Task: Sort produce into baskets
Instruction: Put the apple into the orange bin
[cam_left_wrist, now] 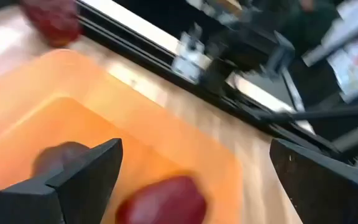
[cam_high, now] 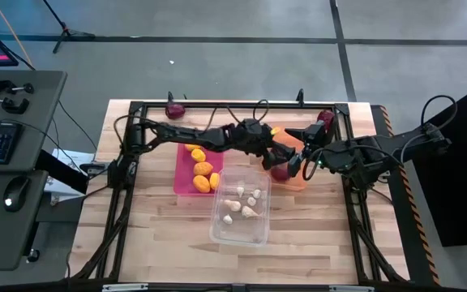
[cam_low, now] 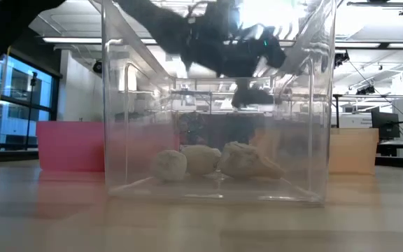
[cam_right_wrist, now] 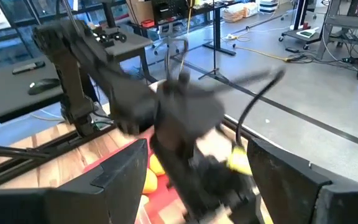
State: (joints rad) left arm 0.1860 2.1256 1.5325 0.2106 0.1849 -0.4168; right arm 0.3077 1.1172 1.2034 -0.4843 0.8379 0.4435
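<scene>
Orange plastic is the landmark: the orange basket [cam_high: 297, 180] sits at the middle of the table [cam_high: 152, 243], with the pink basket [cam_high: 186, 182] a short gap away on its left and the clear basket [cam_high: 242, 231] just in front of both. Lemons [cam_high: 204, 169] lie in the pink one, garlic bulbs [cam_high: 242, 203] in the clear one, and two beets rest inside the orange one. Two more beets wait by the frame rail beyond the orange basket, one [cam_high: 176, 109] off to the left, one [cam_high: 325, 117] near the right corner.

Both arms crowd over the orange basket. The left gripper [cam_left_wrist: 194, 171] hangs above it with fingers spread wide and nothing held. The right gripper [cam_high: 302, 162] hovers at the basket's right edge, fingers also apart.

Collision looks like the main risk: the grippers are very near each other, so either one lifting or swinging could strike the other. A knock could also shove the orange basket into its neighbours.
</scene>
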